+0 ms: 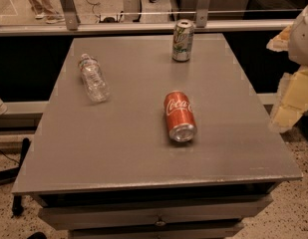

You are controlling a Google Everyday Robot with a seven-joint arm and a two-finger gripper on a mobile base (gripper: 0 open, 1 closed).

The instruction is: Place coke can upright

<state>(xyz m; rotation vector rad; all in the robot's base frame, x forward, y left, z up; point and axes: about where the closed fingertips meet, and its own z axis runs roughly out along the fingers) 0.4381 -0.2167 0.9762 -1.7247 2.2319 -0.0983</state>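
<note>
The coke can (179, 115) lies on its side near the middle of the grey table (118, 148). It is red with white script, and its silver end faces the front edge. My gripper (289, 96) shows at the right edge of the camera view as white and pale yellow parts. It hangs beyond the table's right side, well apart from the can and holding nothing that I can see.
A silver-green soda can (183, 40) stands upright at the back of the table. A clear plastic water bottle (93, 77) lies on its side at the left. A metal rail and glass barrier (143, 26) run behind the table. Drawers (158, 218) sit below the front edge.
</note>
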